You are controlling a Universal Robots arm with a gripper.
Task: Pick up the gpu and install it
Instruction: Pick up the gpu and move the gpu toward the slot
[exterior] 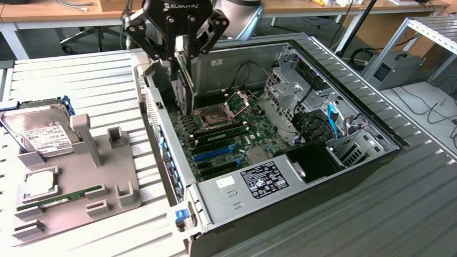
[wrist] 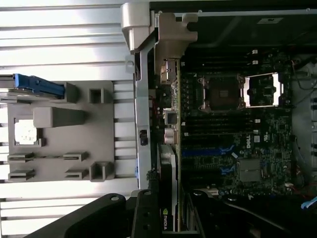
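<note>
The gpu (exterior: 183, 85) hangs on edge, pinched between the fingers of my gripper (exterior: 179, 53), which is shut on it. It hovers over the far end of the open computer case (exterior: 236, 193), close to the case's rear wall and beside the CPU socket (exterior: 214, 115). Its lower edge stands above the motherboard (exterior: 228, 136), off to one side of the blue slots (exterior: 214, 154). In the wrist view the gpu (wrist: 167, 168) shows edge-on with its silver end bracket (wrist: 171, 54) at the top of the picture, the gripper (wrist: 166, 220) at its near end, and the blue slots (wrist: 205, 152) alongside.
A grey parts holder (exterior: 78, 209) lies on the slatted table at the exterior view's left, carrying a hard drive (exterior: 39, 134), a CPU (exterior: 39, 182) and a green RAM stick (exterior: 61, 197). Drive cages and cables (exterior: 314, 107) fill the case's other side.
</note>
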